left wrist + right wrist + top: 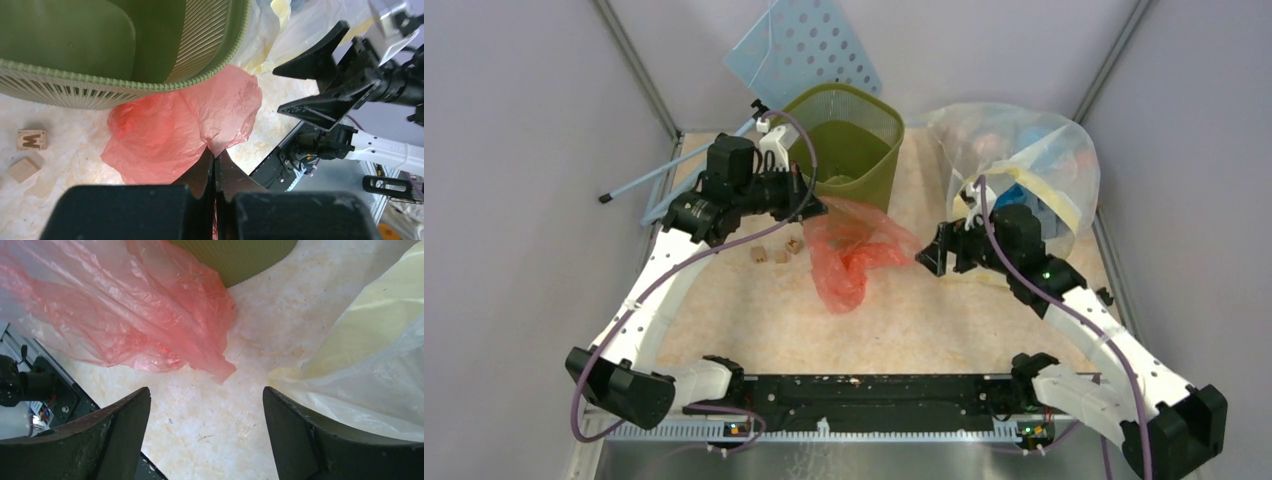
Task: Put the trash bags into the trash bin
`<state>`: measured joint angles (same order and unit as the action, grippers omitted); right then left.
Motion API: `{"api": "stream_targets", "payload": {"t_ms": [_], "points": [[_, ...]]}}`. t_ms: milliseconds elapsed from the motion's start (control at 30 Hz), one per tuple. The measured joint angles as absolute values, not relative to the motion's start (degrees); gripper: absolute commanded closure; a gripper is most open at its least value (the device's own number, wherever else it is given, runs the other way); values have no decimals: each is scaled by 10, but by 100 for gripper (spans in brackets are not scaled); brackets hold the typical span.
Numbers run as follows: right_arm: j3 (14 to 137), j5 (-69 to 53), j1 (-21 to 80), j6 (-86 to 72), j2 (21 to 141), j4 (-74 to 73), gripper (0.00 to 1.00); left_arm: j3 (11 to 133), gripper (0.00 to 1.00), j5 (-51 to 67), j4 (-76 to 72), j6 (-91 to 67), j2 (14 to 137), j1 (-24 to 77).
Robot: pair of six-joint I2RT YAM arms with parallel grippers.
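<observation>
The olive-green trash bin stands upright at the back centre; its rim fills the top of the left wrist view. The orange-red trash bag hangs crumpled in front of the bin, its lower part on the table. My left gripper is shut on the bag's upper edge beside the bin's near wall; in the left wrist view the gripper pinches the bag. My right gripper is open and empty, just right of the bag. In the right wrist view this gripper is above bare table near the bag's tip.
A large clear bag of colourful items sits at the back right, close behind the right wrist. A pale blue perforated panel leans behind the bin. Small wooden blocks lie left of the trash bag. A blue rod lies at the left.
</observation>
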<state>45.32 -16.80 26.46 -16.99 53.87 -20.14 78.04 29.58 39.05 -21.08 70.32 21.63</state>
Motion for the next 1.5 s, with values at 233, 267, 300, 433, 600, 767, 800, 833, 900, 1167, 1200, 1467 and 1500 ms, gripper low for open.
{"api": "stream_targets", "payload": {"t_ms": [233,267,300,433,600,767,800,833,900,1167,1200,1467,1500], "points": [[356,-190,265,-163,508,-104,23,770,100,307,360,-227,704,202],[343,-192,265,-164,508,-87,25,768,100,307,359,-227,704,201],[330,-194,265,-167,509,-71,27,764,100,308,358,-227,704,199],[297,-204,265,-176,527,-2,28,751,100,309,355,-229,704,193],[293,-212,269,-178,585,83,32,745,100,313,355,-228,704,186],[297,-211,280,-182,652,127,63,744,100,317,349,-228,704,172],[302,-211,284,-187,666,130,72,744,100,317,347,-228,703,167],[306,-211,288,-188,673,133,80,744,100,317,347,-228,703,163],[317,-212,294,-199,679,131,97,744,100,319,347,-226,700,151],[533,-184,298,-220,679,-75,100,802,100,269,395,-189,695,125],[580,-179,298,-221,681,-114,100,819,100,259,402,-182,695,125],[897,-160,298,-220,678,-308,100,931,100,229,418,-165,656,124],[894,-158,298,-220,668,-322,100,922,100,229,417,-164,642,124]]}}
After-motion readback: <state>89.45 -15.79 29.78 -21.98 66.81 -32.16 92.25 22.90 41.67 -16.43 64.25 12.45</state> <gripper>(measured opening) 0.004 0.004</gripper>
